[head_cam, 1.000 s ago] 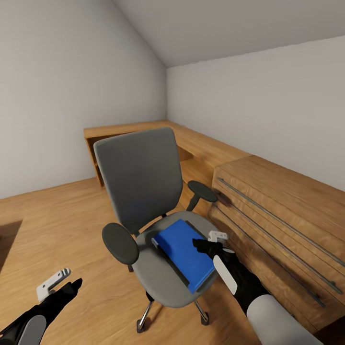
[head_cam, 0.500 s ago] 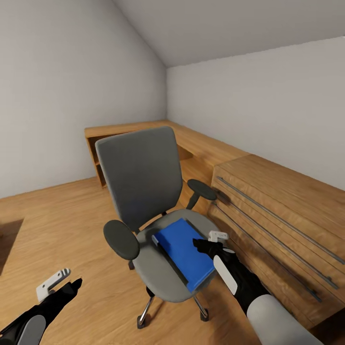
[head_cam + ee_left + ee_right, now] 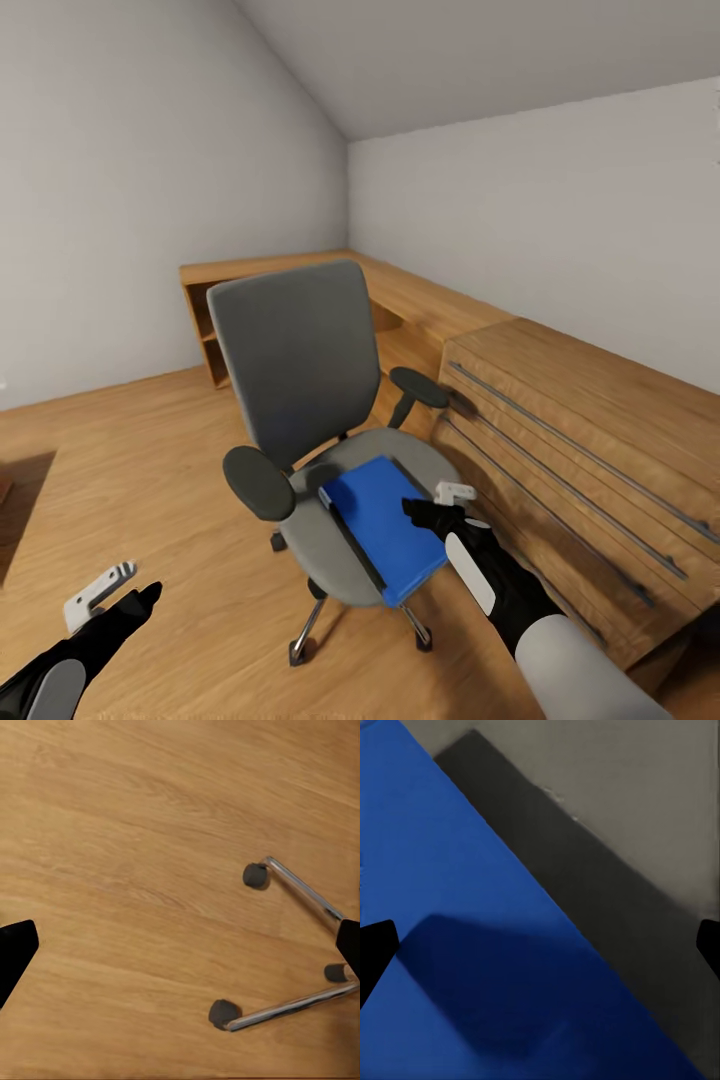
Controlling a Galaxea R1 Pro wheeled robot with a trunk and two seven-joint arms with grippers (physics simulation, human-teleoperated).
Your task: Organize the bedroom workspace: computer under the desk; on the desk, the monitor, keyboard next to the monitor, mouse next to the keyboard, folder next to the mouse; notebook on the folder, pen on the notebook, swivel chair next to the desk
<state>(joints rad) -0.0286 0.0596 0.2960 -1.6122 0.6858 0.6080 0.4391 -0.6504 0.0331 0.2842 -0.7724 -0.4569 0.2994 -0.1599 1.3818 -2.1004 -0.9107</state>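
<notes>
Head view: we look down into a bedroom corner with pale walls and a wooden floor (image 3: 150,450). One swivel chair (image 3: 300,360) stands in the middle, its grey back upright, its two black armrests out to either side, and its metal star base on casters below. One blue folder (image 3: 385,525) lies flat on the grey seat, its dark edge facing the left armrest, and one near corner juts past the seat's front rim.

Just to the right of the chair stands a light wooden chest (image 3: 580,440) with three long bar handles. Behind the chair a low wooden shelf unit (image 3: 290,275) runs along both walls into the corner.

Our right gripper (image 3: 442,502) hovers above the folder's right edge, close to the chest. In the right wrist view its jaws are spread wide apart, with the folder and a dark shadow lying between them on the grey seat. Our left gripper (image 3: 115,592) hangs low over bare floor, well apart from the chair; its jaws are also spread, holding nothing. From the left wrist view we count three casters and two chrome legs of the chair base.
</notes>
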